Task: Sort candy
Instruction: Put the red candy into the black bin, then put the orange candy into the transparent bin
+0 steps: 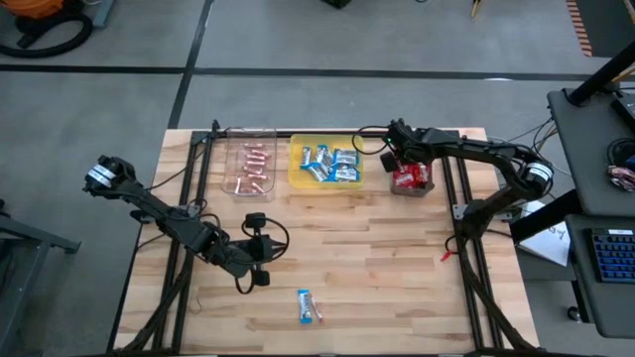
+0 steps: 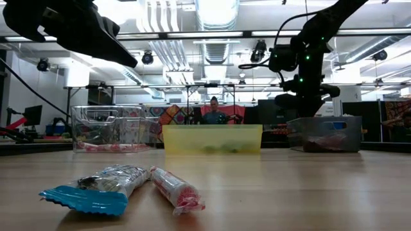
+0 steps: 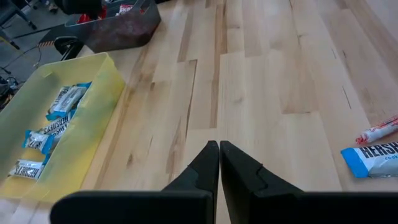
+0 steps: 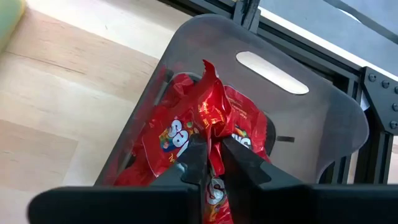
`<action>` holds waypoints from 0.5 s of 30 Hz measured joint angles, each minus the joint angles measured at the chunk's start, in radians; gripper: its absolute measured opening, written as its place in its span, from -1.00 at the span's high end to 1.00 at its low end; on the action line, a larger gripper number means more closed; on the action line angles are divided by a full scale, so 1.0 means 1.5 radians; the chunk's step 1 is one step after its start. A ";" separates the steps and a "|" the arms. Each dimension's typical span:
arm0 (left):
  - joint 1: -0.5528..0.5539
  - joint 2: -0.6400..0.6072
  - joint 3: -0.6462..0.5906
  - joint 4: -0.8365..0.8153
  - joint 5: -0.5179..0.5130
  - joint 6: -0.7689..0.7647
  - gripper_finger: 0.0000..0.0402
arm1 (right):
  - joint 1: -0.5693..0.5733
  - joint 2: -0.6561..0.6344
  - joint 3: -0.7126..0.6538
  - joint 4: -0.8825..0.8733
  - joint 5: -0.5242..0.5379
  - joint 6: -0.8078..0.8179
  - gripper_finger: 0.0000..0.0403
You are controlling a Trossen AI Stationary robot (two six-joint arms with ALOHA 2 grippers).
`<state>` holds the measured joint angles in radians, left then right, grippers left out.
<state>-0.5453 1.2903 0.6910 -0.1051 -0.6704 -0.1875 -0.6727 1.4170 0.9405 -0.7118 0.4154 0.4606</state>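
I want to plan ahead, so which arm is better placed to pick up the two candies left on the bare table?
The left. Its gripper hangs empty, fingers shut, close to the blue-and-white bar and pinkish stick. The right gripper is busy over the dark tray, pinching a red packet.

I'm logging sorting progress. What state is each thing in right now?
Right hand: shut on a red packet over the dark tray.
Left hand: shut, empty, above bare table.
Yellow tray: holds blue-and-white bars.
Clear tray: holds pinkish sticks.
Loose bar and stick: unsorted, lying together on the table.
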 joint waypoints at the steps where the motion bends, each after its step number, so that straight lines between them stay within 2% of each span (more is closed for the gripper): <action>1: 0.000 0.000 0.000 0.000 0.000 0.000 1.00 | 0.000 0.000 0.000 0.000 -0.001 0.000 0.82; 12: 0.000 0.000 0.000 0.000 0.000 -0.003 1.00 | 0.000 -0.004 0.000 0.000 0.003 0.011 0.31; 15: 0.000 0.000 0.000 0.000 0.001 -0.003 1.00 | 0.001 -0.010 0.023 -0.035 0.002 0.012 0.21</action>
<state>-0.5457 1.2903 0.6910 -0.1051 -0.6691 -0.1925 -0.6718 1.4020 0.9745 -0.7644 0.4187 0.4791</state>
